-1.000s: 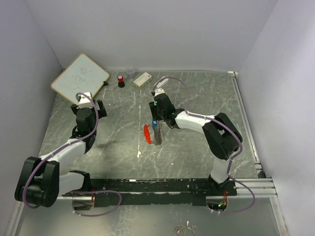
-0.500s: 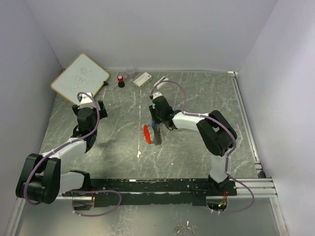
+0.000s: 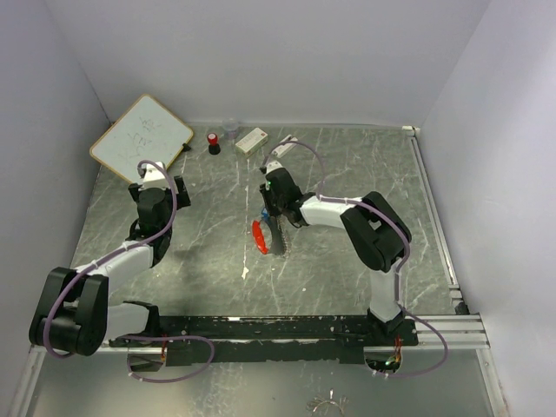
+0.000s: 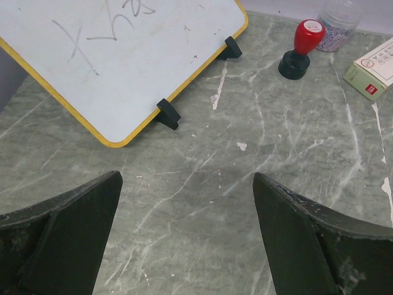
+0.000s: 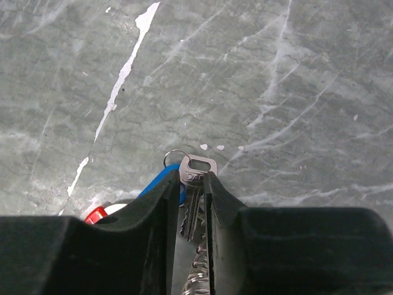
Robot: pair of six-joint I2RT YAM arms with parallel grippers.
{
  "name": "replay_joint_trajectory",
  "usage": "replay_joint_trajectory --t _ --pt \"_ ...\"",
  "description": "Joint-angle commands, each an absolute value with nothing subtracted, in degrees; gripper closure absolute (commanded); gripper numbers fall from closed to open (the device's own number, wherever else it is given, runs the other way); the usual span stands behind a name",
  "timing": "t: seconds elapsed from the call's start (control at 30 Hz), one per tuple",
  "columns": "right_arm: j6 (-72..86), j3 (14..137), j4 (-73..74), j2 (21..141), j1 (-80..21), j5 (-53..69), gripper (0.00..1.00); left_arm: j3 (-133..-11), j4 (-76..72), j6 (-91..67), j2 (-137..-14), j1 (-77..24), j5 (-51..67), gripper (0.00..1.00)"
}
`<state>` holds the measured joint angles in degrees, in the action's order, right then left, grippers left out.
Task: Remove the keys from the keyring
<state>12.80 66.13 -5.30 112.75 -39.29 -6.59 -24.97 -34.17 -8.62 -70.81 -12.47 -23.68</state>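
Keys [image 5: 198, 167] between right tool's closing jaws, red keyring [image 3: 258, 234] just left of it, seemingly attached; left tool [image 4: 187, 184] spread, idle. Next: anchoring keyring, sliding key off.

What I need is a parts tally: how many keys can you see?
2. A silvery key is between the right gripper's closing jaws. A blue-headed key lies just left of it, mostly covered by the gripper. Others may be hidden underneath.

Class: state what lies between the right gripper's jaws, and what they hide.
The right gripper is closing on a silvery key. The jaws hide most of the blue key and the red keyring.
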Motion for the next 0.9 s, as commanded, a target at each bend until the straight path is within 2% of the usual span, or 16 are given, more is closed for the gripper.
replay_joint_trajectory --t 0.0,0.1,0.23,0.53,0.67,0.77,0.87 --pt "11.96 67.77 -4.89 115.08 -39.6 -4.88 0.84 -26.86 -34.33 -8.97 -71.1 -12.74 -22.39 0.01" --pt "11.95 68.96 -3.21 115.4 -39.57 -4.67 1.0 -26.85 -34.11 -8.99 -71.02 -12.74 -22.58 0.0" --pt "12.04 68.75 -2.12 114.67 -39.63 -4.8 1.0 -26.88 -34.19 -9.01 -70.93 -12.74 -22.42 0.0" --pt "11.79 66.87 -1.63 104.79 -39.67 -4.5 1.0 -27.18 -33.74 -8.88 -71.27 -12.74 -21.38 0.0" --pt "11.56 66.42 -1.3 103.03 -40.76 -4.84 0.73 -27.16 -33.84 -8.84 -71.21 -12.74 -21.03 0.0" --pt "11.14 66.9 -0.47 103.85 -41.8 -6.07 0.65 -27.0 -34.17 -8.78 -71.27 -12.74 -20.75 0.01" --pt "10.3 68.14 1.01 106.25 -43.36 -7.94 0.63 -27.22 -33.9 -8.83 -71.44 -12.74 -20.91 0.0"
